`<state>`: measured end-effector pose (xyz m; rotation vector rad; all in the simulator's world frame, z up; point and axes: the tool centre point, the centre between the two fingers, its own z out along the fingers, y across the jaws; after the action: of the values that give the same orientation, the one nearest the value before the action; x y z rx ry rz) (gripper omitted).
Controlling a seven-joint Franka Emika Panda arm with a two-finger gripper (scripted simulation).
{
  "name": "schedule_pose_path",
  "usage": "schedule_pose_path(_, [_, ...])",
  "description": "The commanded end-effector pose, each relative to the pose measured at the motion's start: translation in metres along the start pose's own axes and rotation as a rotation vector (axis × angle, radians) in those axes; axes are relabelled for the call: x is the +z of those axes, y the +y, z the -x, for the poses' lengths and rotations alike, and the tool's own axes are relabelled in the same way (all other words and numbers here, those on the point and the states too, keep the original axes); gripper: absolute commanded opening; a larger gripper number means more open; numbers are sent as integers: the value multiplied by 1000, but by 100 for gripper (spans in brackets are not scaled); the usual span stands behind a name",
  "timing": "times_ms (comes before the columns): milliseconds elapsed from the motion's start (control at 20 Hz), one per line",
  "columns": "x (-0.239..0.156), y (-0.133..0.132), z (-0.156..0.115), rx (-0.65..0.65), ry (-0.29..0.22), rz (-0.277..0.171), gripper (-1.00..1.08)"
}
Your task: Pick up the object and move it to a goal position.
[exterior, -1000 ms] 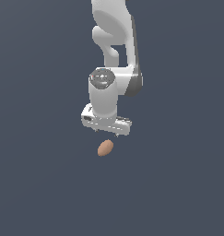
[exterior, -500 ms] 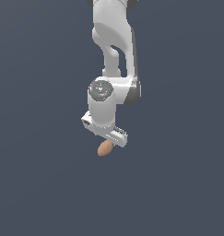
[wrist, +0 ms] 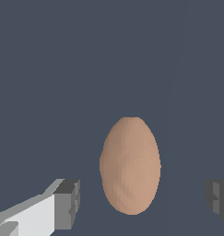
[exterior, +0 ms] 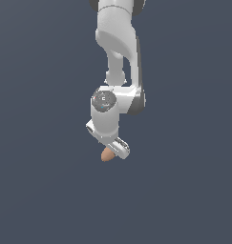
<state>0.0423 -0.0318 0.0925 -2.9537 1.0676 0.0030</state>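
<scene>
Pincer (wrist: 141,203) of mine has dropped lower, spread wide around the egg (wrist: 130,165), fingers (wrist: 67,203) clear.

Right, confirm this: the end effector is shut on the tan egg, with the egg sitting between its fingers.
Not shut. The wrist view shows the end effector open: the tan egg does sit between its fingers, but with clear gaps on both sides, touching neither.
</scene>
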Motion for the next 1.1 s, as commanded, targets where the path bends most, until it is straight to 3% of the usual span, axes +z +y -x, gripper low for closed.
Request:
schedule_pose_path(0, [2, -1, -1, 22, 1, 0, 100])
schedule_pose_path(400, [7, -1, -2, 29, 2, 0, 100])
schedule_pose_path(1050, [53, 0, -2, 34, 2, 0, 100])
